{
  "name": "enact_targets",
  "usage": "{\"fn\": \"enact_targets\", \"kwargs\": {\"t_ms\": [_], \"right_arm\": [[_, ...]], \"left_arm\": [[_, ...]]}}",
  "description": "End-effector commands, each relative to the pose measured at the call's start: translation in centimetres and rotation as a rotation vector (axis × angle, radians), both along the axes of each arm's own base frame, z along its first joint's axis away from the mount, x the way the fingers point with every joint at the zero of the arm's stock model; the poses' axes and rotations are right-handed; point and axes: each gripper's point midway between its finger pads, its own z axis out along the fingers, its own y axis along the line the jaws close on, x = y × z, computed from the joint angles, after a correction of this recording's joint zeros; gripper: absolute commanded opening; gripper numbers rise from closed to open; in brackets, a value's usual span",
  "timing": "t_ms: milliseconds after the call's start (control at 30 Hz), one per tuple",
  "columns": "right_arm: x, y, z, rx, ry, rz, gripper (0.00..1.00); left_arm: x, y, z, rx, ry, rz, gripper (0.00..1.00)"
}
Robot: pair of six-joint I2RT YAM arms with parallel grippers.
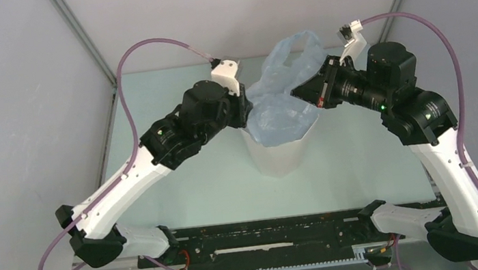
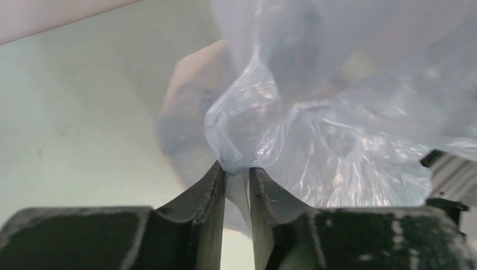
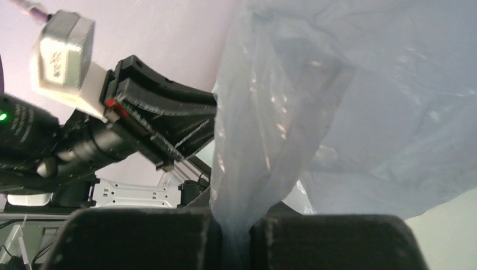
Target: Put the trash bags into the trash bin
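The trash bag [image 1: 284,95], thin pale-blue film, hangs bunched over the mouth of the white faceted trash bin [image 1: 279,157] at mid-table. Its lower part sags into the bin's opening and its handles stick up behind. My left gripper [image 1: 247,112] is at the bag's left side. In the left wrist view its fingers [image 2: 216,188] stand nearly together, with a fold of the bag [image 2: 315,146] pinched at the tips; the bin [image 2: 191,73] shows pale behind. My right gripper [image 1: 301,93] grips the bag's right side. In the right wrist view the film [image 3: 270,140] runs down between its shut jaws.
Grey walls and two slanted frame posts [image 1: 83,37] enclose the pale green table [image 1: 189,196]. A black rail [image 1: 269,238] runs along the near edge between the arm bases. The left arm's wrist [image 3: 146,121] shows close by in the right wrist view.
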Motion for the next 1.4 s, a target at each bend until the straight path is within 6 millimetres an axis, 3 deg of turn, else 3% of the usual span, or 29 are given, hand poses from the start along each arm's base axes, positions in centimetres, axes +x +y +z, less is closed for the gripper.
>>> {"fn": "enact_targets", "kwargs": {"t_ms": [0, 33, 133, 267, 400, 567, 833, 1067, 1200, 1367], "right_arm": [[-0.1, 0.8, 1.9, 0.056, -0.047, 0.020, 0.00], [0.1, 1.0, 1.6, 0.058, -0.039, 0.021, 0.00], [0.1, 1.3, 1.0, 0.061, -0.011, 0.031, 0.05], [-0.1, 0.6, 0.8, 0.033, -0.002, 0.009, 0.32], [-1.2, -1.8, 1.0, -0.017, -0.022, -0.066, 0.60], [-3.0, -5.5, 0.8, -0.040, -0.018, -0.175, 0.79], [-3.4, -8.3, -0.1, -0.074, 0.004, -0.271, 0.85], [-2.7, -7.3, -2.7, -0.103, 0.019, -0.216, 0.81], [-0.8, -5.1, -3.9, -0.091, 0.031, -0.137, 0.68], [1.4, -1.2, -4.5, -0.086, 0.008, -0.065, 0.67]], "left_arm": [[1.8, 3.9, 1.0, -0.033, 0.037, 0.149, 0.20], [2.1, 4.4, 0.7, -0.046, 0.061, 0.161, 0.15], [2.0, 5.1, 1.2, -0.099, 0.068, 0.150, 0.13], [0.9, 5.0, 2.7, -0.178, 0.036, 0.099, 0.08], [0.2, 4.8, 3.0, -0.244, 0.045, 0.078, 0.02], [-0.2, 4.9, 3.3, -0.279, 0.057, 0.076, 0.00], [-0.5, 4.6, 3.8, -0.345, 0.064, 0.065, 0.00], [0.7, 4.7, 4.2, -0.369, 0.083, 0.079, 0.00], [1.3, 5.2, 4.8, -0.396, 0.094, 0.092, 0.00], [1.7, 4.2, 5.0, -0.430, 0.126, 0.070, 0.00]]}}
